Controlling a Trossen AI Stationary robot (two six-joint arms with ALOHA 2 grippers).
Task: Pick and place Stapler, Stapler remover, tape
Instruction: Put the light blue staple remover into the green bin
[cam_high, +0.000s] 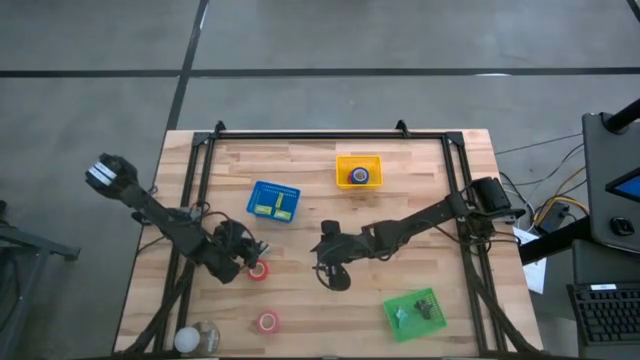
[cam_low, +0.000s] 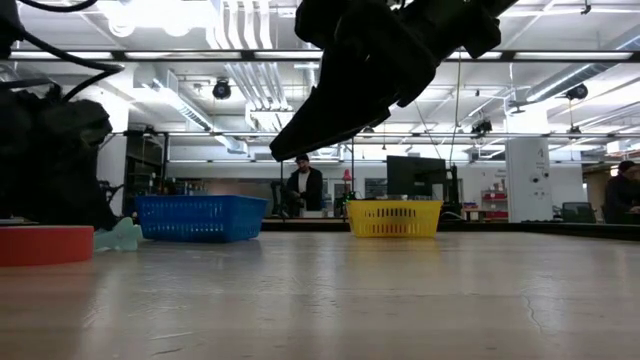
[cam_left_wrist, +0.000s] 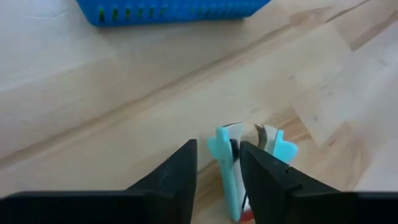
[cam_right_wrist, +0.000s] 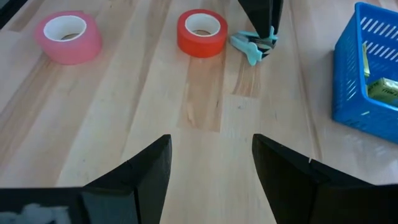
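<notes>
In the low view the picture's left edge is cutting off a red tape roll (cam_low: 40, 245). From above, the left end effector (cam_high: 247, 252) is partly hiding the teal staple remover (cam_left_wrist: 239, 165). The contents of the green basket (cam_high: 414, 312) are showing too small to tell, and the round pale object (cam_high: 197, 338), perhaps a container, is staying unclear.

You have a small light-blue plastic staple remover (cam_left_wrist: 231, 163) on the wood, one wing between the left gripper's (cam_left_wrist: 219, 169) dark fingers. Just beside it stands a red tape roll (cam_right_wrist: 201, 32), hole up; a pink roll (cam_right_wrist: 68, 37) lies farther off. A blue roll (cam_high: 360, 176) sits inside the yellow basket (cam_high: 358, 160).
</notes>
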